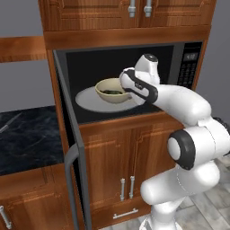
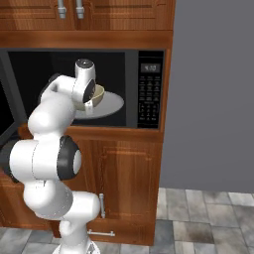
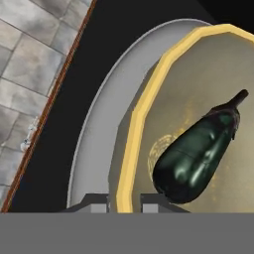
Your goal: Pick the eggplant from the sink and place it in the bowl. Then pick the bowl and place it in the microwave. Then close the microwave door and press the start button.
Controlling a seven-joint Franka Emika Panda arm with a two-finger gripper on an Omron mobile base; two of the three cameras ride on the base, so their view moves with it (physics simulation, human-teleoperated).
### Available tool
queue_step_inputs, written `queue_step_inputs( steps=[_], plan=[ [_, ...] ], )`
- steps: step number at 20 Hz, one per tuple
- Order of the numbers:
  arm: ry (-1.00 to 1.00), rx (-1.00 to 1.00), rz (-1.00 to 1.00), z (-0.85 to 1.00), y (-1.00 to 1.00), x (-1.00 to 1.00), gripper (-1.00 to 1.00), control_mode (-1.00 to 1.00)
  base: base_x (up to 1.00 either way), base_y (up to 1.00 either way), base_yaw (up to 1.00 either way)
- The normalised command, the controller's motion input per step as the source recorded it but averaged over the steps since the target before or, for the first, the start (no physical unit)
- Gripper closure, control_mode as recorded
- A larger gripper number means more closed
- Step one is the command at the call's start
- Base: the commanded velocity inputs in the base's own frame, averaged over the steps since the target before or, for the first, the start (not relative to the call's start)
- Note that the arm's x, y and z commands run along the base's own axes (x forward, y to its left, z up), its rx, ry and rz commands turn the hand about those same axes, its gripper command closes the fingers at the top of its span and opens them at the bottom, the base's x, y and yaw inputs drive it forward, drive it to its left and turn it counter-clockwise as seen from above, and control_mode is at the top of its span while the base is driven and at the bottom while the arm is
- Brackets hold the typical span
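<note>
The gripper [image 3: 124, 202] was seen at the near rim of the bowl [image 3: 149, 99], with one finger tip outside the yellow rim and the other inside it; the jaws were clamped on that rim. In the hand view the eggplant [image 3: 198, 151] lay inside the bowl, just beyond the inner finger tip, its rounded end toward the gripper and its thin stem pointing away. Whether the eggplant touched the inner finger could not be told. Under the bowl, on the outer side of the gripper, the white round plate [image 3: 94, 144] was visible, and past it the dark cavity floor and then tiled floor [image 3: 30, 69].

In the left base view the bowl [image 1: 109, 90] was held over the plate [image 1: 87, 101] inside the microwave [image 1: 85, 63], ahead of the hand; the dark eggplant [image 1: 112, 92] showed within it. The microwave door [image 1: 74, 166] stood open, well to the gripper's left. In the right base view the bowl [image 2: 98, 95] was partly hidden behind the hand, and the keypad panel [image 2: 150, 89] lay to the gripper's right.
</note>
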Motion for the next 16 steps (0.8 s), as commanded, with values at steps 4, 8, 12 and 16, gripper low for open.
queue_step_inputs(
  steps=[4, 8, 12, 16],
  plan=[
    [0.0, -0.05, 0.0, -0.34, 0.19, 0.13, 1.0, -1.0, 0.0, 0.0, 0.0],
    [0.0, -0.03, 0.0, -0.27, 0.08, 0.12, 1.0, -1.0, 0.0, 0.0, 0.0],
    [0.0, 0.0, 0.0, -0.03, 0.0, -0.09, -1.0, -1.0, 0.0, 0.0, 0.0],
    [-0.04, 0.0, 0.0, 0.04, 0.0, -0.3, -1.0, -1.0, 0.0, 0.0, 0.0]
  ],
)
